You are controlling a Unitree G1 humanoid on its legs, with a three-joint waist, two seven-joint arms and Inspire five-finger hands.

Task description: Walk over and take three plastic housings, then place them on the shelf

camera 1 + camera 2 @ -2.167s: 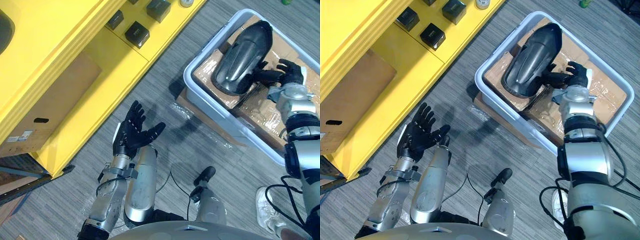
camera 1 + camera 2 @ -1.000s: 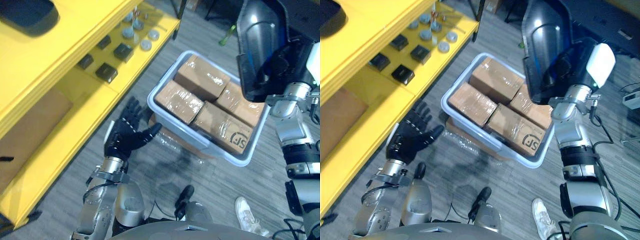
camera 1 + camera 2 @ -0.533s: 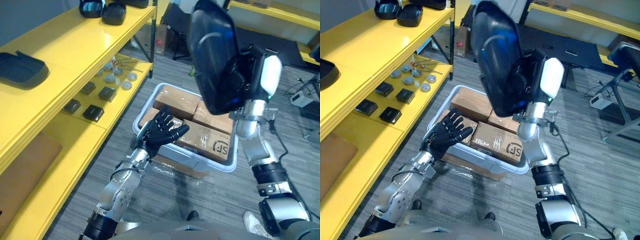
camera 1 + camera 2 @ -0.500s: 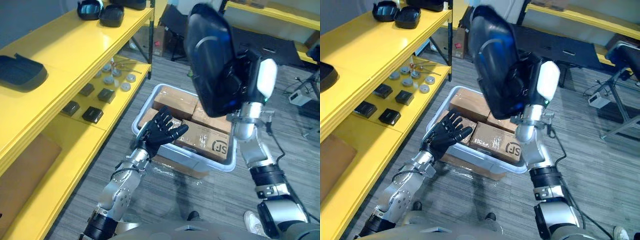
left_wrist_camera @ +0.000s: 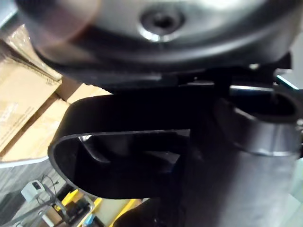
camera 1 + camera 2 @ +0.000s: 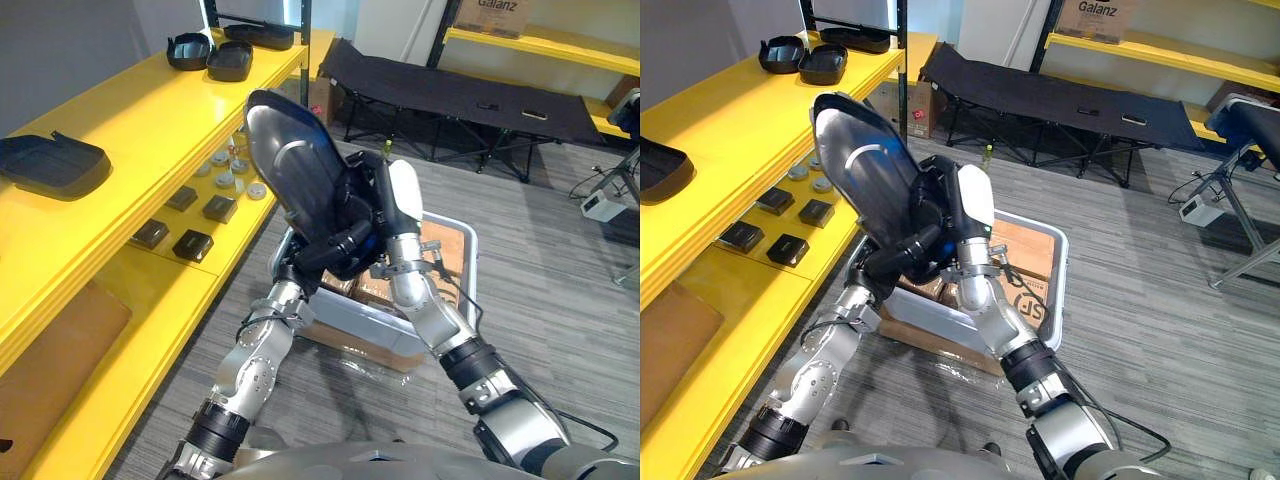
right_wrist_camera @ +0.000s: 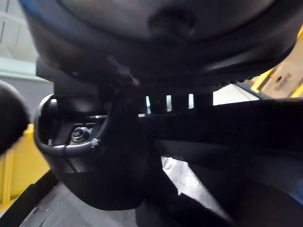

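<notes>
Head views: the large glossy black plastic housing is held up in the air, above the pale grey plastic bin and beside the yellow shelf. The right hand has its fingers clenched round the housing's back edge. The left hand meets the lower rim; I cannot tell whether it grips or only props.

The shell is broad, slick and tilted. If the right-hand hold loosens during the swing it could slide down into the bin, and its front end could clip the shelf edge or knock the flat black trays lying there.

The taped cardboard boxes in the bin and a brown carton on the far rack carry print, which is left unread.

Left wrist view: a shiny part of my own hand sits close above, with boxes beyond it. No label shows.

Right wrist view: the housing's dark ribbed inside shows no writing.
</notes>
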